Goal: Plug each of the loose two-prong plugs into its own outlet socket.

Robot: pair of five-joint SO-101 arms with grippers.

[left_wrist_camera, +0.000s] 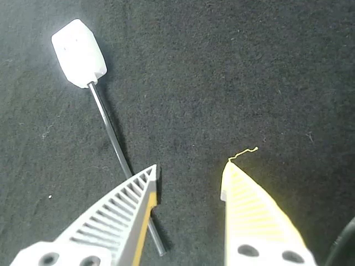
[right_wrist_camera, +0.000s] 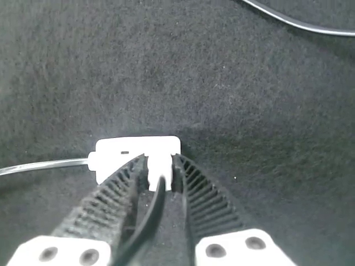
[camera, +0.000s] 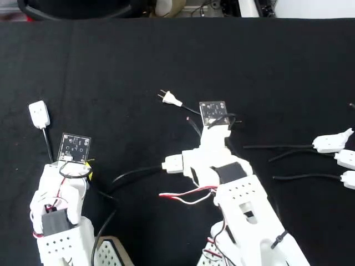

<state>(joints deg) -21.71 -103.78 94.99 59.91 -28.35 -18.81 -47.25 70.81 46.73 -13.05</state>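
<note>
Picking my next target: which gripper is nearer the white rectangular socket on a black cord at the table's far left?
Left. The left gripper hangs open close to the white rectangular socket, above its black cord. The right gripper is mid-table, shut on a small white plug.

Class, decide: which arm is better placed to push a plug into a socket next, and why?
Likely the right: the right gripper is shut on a white plug that meets a white socket. The left gripper is open and holds nothing, with a cord beside one finger.
</note>
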